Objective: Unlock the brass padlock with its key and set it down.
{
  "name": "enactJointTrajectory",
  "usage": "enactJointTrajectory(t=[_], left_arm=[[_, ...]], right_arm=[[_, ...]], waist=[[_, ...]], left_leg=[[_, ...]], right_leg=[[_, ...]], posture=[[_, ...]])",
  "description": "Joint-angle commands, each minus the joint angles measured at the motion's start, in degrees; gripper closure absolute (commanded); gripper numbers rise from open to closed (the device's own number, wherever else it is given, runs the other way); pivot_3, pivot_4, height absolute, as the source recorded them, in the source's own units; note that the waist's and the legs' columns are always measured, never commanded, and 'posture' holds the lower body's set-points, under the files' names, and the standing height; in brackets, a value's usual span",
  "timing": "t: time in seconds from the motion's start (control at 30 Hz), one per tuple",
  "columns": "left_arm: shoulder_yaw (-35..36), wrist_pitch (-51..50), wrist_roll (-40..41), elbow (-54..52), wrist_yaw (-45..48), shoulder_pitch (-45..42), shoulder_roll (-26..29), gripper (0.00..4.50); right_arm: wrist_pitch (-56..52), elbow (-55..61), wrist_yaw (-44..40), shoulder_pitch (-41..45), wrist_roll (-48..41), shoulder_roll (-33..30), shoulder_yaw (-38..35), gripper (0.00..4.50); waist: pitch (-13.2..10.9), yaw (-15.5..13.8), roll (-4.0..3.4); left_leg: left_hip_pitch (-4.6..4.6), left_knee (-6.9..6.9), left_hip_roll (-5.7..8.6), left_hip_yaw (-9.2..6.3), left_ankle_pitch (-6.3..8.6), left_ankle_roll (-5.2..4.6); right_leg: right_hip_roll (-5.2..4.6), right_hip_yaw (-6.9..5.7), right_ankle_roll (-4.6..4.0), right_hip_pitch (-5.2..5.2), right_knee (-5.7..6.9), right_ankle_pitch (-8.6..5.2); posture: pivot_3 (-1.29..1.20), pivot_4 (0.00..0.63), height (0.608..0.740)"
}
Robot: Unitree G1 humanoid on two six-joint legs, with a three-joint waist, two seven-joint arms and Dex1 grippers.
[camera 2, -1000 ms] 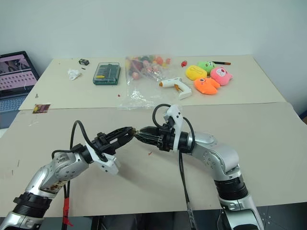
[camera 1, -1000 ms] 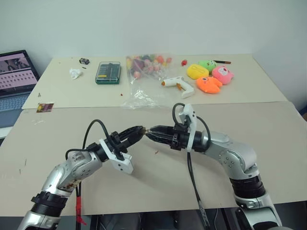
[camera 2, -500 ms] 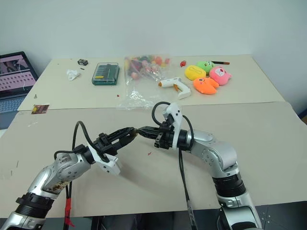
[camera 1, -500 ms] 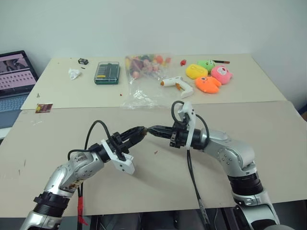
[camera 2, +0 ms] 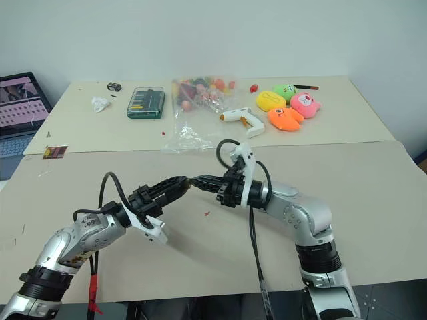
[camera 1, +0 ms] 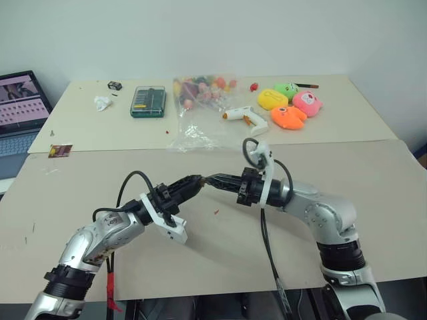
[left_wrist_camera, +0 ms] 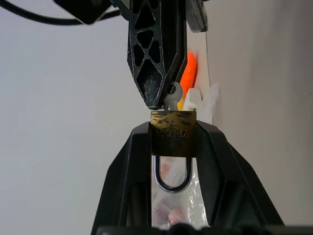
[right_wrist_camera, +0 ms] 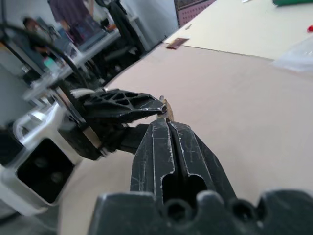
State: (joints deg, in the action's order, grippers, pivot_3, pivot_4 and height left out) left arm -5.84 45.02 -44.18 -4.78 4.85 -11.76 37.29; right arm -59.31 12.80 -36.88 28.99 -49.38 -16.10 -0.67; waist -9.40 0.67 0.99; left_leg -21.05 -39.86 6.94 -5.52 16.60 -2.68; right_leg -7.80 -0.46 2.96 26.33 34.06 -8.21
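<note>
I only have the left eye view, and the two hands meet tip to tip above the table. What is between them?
Observer: The left wrist view shows the brass padlock clamped in the left hand, body pointing outward.
Operator: Is the key in?
Observer: A silver key head sits against the padlock's end face, pinched by the shut right hand.
Operator: Is the shackle open?
Observer: The shackle has both legs in the body, so it looks closed.
</note>
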Motion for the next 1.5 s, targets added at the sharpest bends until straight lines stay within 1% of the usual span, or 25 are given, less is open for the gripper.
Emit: enactJointTrajectory(t=[0.03, 0.27, 0.43, 0.53, 0.67, 0.77, 0.8, 0.9, 1.0, 1.03, 1.1, 1.13, 1.17, 1.4, 1.5], left_arm=[[0.4, 2.3, 0.0, -3.5, -3.0, -1.6, -0.2, 3.75], [-0.3, 2.8, -2.3, -4.0, -4.3, -1.9, -0.2, 3.75], [-0.4, 2.9, -3.0, -4.6, -4.7, -2.0, -0.3, 3.75], [-0.3, 2.6, -2.9, -4.5, -4.7, -1.9, -0.4, 3.75], [-0.3, 1.1, -0.9, -3.9, -3.6, -1.5, -0.9, 3.75], [-0.6, 0.6, 0.0, -3.3, -2.8, -1.6, -1.2, 3.75], [-0.8, 0.5, 0.1, -3.1, -2.6, -1.7, -1.2, 3.75], [-1.2, 0.4, 0.3, -2.8, -2.3, -1.6, -1.2, 3.75], [-1.6, 0.1, 1.5, -2.4, -1.6, -1.4, -1.3, 3.75], [-1.6, 0.0, 1.9, -2.4, -1.3, -1.4, -1.3, 3.75], [-1.8, -0.3, 2.6, -2.3, -0.8, -1.3, -1.4, 3.75], [-2.0, -0.4, 2.7, -2.4, -0.7, -1.3, -1.5, 3.75], [-2.1, -0.4, 2.8, -2.5, -0.5, -1.2, -1.5, 3.75], [-2.6, -1.1, 3.6, -3.0, 0.4, -0.9, -2.0, 3.75], [-3.0, -0.9, 4.0, -3.0, 0.7, -1.2, -2.0, 3.75]], right_arm=[[-7.7, -1.5, 3.9, 2.3, -6.7, 1.4, -3.4, 4.44], [-14.8, -6.9, 13.2, 4.5, -14.0, 5.3, -10.9, 4.44], [-16.9, -8.6, 18.3, 5.0, -17.3, 7.1, -13.7, 4.44], [-17.0, -8.4, 19.7, 4.9, -17.6, 7.0, -13.6, 4.44], [-10.0, -1.8, 11.7, 3.5, -10.3, 1.2, -5.9, 4.44], [-5.5, 5.3, 2.9, 2.2, -4.5, -6.8, 2.8, 4.44], [-4.8, 6.6, 1.1, 1.9, -3.9, -8.3, 4.1, 4.44], [-2.7, 8.3, -2.7, 1.9, -4.1, -10.8, 4.4, 4.44], [-1.0, 8.7, -5.2, 2.0, -3.5, -12.4, 4.2, 3.59], [-0.6, 9.0, -6.0, 2.0, -3.5, -12.8, 4.0, 3.21], [0.7, 9.1, -6.1, 2.0, -2.3, -13.3, 4.0, 2.65], [0.9, 8.8, -5.8, 2.1, -2.0, -13.2, 3.8, 2.18], [1.2, 8.7, -5.6, 2.2, -1.9, -13.0, 3.5, 1.9], [1.8, 8.6, -5.1, 2.0, -1.4, -11.7, 3.6, 1.9], [3.5, 7.7, -3.9, 1.8, 1.6, -10.4, 5.3, 1.9]], waist=[[0.0, 0.0, 0.0], [0.0, 0.1, -0.02], [0.0, 0.1, -0.02], [0.0, 0.1, -0.03], [0.0, 0.1, -0.04], [0.0, 0.1, -0.04], [0.0, 0.1, -0.04], [0.0, 0.0, -0.03], [0.0, 0.1, -0.03], [0.0, 0.1, -0.03], [0.0, 0.0, -0.03], [0.0, 0.0, -0.03], [0.0, 0.0, -0.03], [0.0, -0.1, -0.03], [0.0, 0.0, -0.03]], left_leg=[[0.0, 0.0, 0.0, 0.0, 0.0, 0.0], [-0.01, 0.02, 0.0, 0.0, 0.0, 0.0], [-0.01, 0.03, 0.0, 0.0, 0.0, 0.0], [-0.01, 0.03, 0.0, 0.0, 0.0, 0.0], [-0.03, 0.03, 0.02, 0.01, 0.0, -0.01], [-0.04, 0.02, 0.01, 0.0, 0.0, -0.01], [-0.04, 0.02, 0.02, 0.01, 0.0, -0.01], [-0.04, 0.0, 0.01, 0.0, 0.0, -0.01], [-0.03, -0.01, -0.02, 0.02, 0.0, -0.01], [-0.02, -0.01, -0.04, 0.02, 0.0, -0.01], [-0.02, 0.0, -0.04, 0.02, 0.0, -0.01], [-0.02, -0.01, -0.04, 0.02, 0.0, -0.01], [-0.03, -0.01, -0.03, 0.02, 0.0, -0.01], [-0.03, -0.01, -0.02, 0.02, 0.0, -0.01], [-0.03, -0.01, -0.02, 0.01, 0.0, -0.01]], right_leg=[[0.0, 0.0, 0.0, 0.0, 0.01, 0.0], [0.0, 0.0, -0.01, 0.02, 0.04, 0.0], [0.0, 0.0, -0.01, 0.03, 0.05, 0.01], [0.0, 0.0, -0.01, 0.03, 0.05, 0.01], [0.0, 0.0, -0.01, 0.03, 0.06, 0.0], [0.0, -0.04, 0.0, 0.04, 0.05, 0.0], [-0.02, -0.04, 0.01, 0.03, 0.04, 0.0], [-0.02, -0.06, 0.01, 0.0, -0.01, 0.0], [-0.01, -0.04, 0.01, 0.0, 0.0, 0.0], [0.0, -0.05, 0.01, 0.0, -0.01, 0.0], [0.0, -0.05, 0.01, 0.0, 0.0, 0.0], [0.0, -0.05, 0.0, 0.0, 0.0, 0.0], [-0.01, -0.05, 0.01, 0.0, -0.01, 0.0], [-0.02, -0.05, 0.0, 0.0, -0.01, 0.0], [-0.02, -0.05, 0.0, 0.0, 0.0, 0.0]], posture=[[0.0, 0.15, 0.74], [0.0, 0.15, 0.74], [0.0, 0.15, 0.74], [0.0, 0.15, 0.74], [0.0, 0.15, 0.74], [0.0, 0.15, 0.74], [0.0, 0.15, 0.74], [0.0, 0.15, 0.74], [0.0, 0.15, 0.74], [0.0, 0.15, 0.74], [0.0, 0.15, 0.74], [0.0, 0.15, 0.74], [0.0, 0.15, 0.74], [0.0, 0.15, 0.74], [0.0, 0.15, 0.74]])
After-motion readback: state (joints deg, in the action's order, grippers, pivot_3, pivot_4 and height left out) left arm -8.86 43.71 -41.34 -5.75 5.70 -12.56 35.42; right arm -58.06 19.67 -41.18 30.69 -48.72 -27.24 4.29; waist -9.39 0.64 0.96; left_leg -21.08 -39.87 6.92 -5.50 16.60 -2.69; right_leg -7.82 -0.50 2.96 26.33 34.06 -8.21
